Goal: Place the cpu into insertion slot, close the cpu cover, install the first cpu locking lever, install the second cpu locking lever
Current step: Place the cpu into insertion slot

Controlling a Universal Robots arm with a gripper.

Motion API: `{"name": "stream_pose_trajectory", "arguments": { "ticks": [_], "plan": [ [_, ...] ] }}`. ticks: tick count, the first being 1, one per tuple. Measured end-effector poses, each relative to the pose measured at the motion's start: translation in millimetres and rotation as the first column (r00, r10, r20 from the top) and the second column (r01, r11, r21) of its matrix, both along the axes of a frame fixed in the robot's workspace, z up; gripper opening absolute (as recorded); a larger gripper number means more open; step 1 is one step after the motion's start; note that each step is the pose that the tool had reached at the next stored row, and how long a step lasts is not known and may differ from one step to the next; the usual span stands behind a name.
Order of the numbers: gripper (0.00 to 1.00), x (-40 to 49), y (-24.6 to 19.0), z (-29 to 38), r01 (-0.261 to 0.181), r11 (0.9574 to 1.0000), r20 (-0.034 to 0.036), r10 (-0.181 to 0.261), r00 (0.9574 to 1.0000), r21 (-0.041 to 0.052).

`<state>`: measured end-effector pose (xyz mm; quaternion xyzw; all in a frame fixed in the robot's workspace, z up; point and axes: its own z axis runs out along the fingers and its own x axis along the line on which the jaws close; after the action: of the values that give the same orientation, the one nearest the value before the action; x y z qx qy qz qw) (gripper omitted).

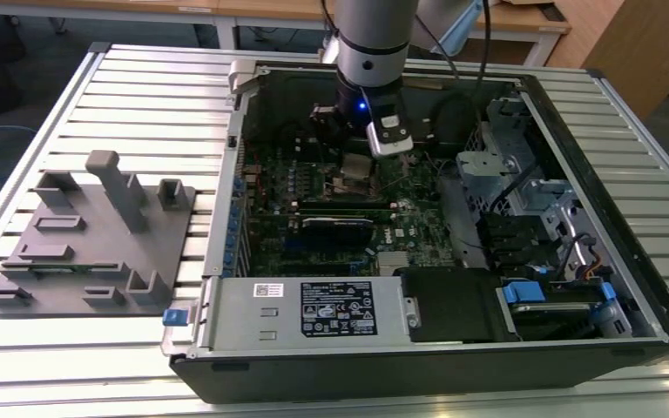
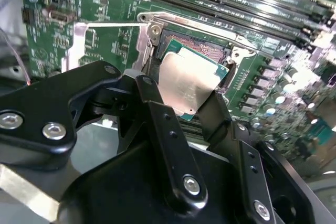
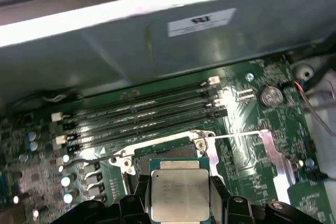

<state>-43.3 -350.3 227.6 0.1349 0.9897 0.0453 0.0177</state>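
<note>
One cpu (image 3: 178,195) in one gripper (image 2: 181,94)

1. Slot (image 2: 202,50): near part hidden behind cpu (image 2: 191,80) in both wrist views.
2. Cpu: one edge cut off by the picture's border in the first wrist view.
3. Cover (image 2: 76,44): partly hidden behind gripper (image 2: 185,95) in the second wrist view.
4. Arm (image 1: 372,35): cut off at the exterior view's upper edge.
5. Exterior view: cpu and slot, beneath the gripper, too small to tell apart.
6. Contact between cpu and slot: cannot tell.
</note>
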Motion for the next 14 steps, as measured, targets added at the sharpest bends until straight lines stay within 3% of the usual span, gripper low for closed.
{"name": "stream_pose_trajectory", "arguments": {
  "ticks": [3,7,11,14],
  "plan": [
    [0.54,0.0,0.0,-0.4,0.054,0.9985,0.0,-0.054,0.9985,0.0001],
    [0.54,0.0,0.0,-0.7,0.127,0.9919,0.0,-0.127,0.9919,0.0002],
    [0.54,0.0,0.0,-0.8,0.199,0.9801,0.0,-0.199,0.9801,0.0],
    [0.54,0.0,0.0,-1.0,0.252,0.9678,0.0,-0.252,0.9678,0.0001]
  ]
}}
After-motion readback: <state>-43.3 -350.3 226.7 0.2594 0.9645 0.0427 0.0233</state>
